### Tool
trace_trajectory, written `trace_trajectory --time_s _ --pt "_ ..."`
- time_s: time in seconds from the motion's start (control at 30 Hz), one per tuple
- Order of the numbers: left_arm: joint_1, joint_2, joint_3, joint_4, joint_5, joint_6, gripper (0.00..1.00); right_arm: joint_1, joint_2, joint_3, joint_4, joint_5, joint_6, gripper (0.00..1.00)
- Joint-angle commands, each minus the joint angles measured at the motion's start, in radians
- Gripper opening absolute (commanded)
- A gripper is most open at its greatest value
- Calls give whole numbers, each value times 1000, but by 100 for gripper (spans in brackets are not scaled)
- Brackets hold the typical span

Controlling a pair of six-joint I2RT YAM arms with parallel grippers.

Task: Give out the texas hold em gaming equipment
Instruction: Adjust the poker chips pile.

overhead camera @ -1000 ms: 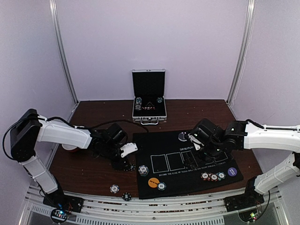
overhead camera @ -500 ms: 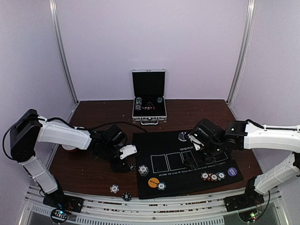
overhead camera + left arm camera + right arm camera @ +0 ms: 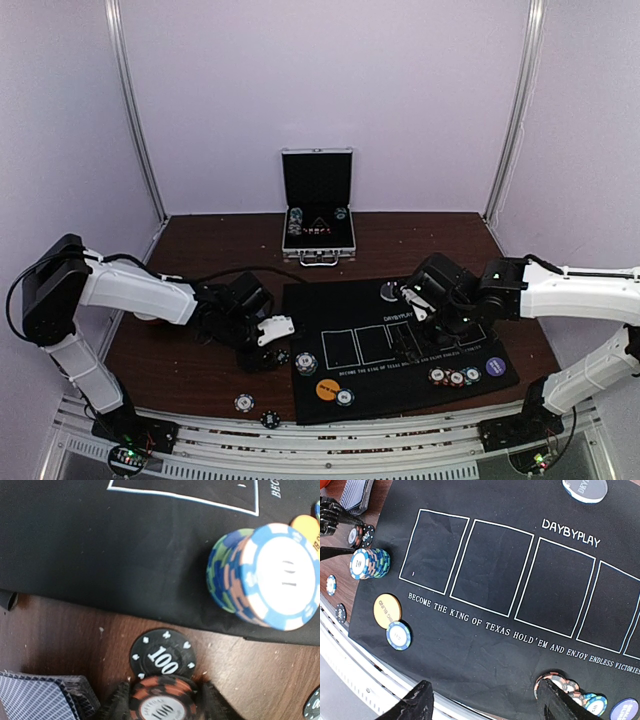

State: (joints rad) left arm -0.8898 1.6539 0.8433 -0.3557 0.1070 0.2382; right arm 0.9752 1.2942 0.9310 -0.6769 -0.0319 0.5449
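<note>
1. The left gripper (image 3: 165, 697) was clenched on an orange chip (image 3: 161, 707), a finger tight against each side of it, low over the table (image 3: 260, 675).
2. A black chip (image 3: 162, 656) lay flat on the wood just beyond, its near rim meeting the held chip.
3. The deck (image 3: 42, 697) sat face down just left of the fingers, close beside them.
4. The near edge of the mat (image 3: 100, 545) ran just past the black chip, with only a narrow strip of wood between.
5. A stack (image 3: 260, 575) topped by a blue 10 chip stood just inside that edge, to the right. The orange disc (image 3: 309, 530) lay near it, further in.
6. The right gripper (image 3: 490, 702) was released, its fingers (image 3: 420, 702) spread wide with nothing between them, hovering over the mat's near edge.
7. A broad stretch of plain mat lay between those fingers, reaching up to the row of printed card outlines.
8. A chip row (image 3: 565, 687) sat near the right finger, with the purple disc (image 3: 625, 710) beside it at the mat's corner.
9. A blue chip (image 3: 398, 635) lay next to the orange disc near the opposite corner, and the silver disc (image 3: 585, 487) sat at the mat's far edge.
10. Two loose chips (image 3: 244, 402) lay on the wood near the table's front edge.
11. The case (image 3: 318, 205) stood open at the back, well apart from both arms.
</note>
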Motion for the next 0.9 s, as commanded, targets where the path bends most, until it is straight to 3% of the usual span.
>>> trace_trajectory --time_s 0.0,0.17,0.23,0.5,0.67,0.87 --pt "-9 45 -21 -1 -57 9 42 -4 -11 0 -2 -3 -8 73" --pt "-9 28 -15 -25 -78 6 17 -4 -18 -2 -3 1 -9 73" --pt "-10 8 9 -65 -66 -1 0 -3 -20 -1 -7 3 -7 73" --pt "-9 -45 86 -164 -60 0 0 -3 -20 2 -9 3 -8 73" --pt "-10 -49 133 -107 -47 -6 0 -4 -16 2 -5 3 -10 73" --pt "-9 53 197 -56 -53 -38 0 -3 -21 4 -13 2 -6 73"
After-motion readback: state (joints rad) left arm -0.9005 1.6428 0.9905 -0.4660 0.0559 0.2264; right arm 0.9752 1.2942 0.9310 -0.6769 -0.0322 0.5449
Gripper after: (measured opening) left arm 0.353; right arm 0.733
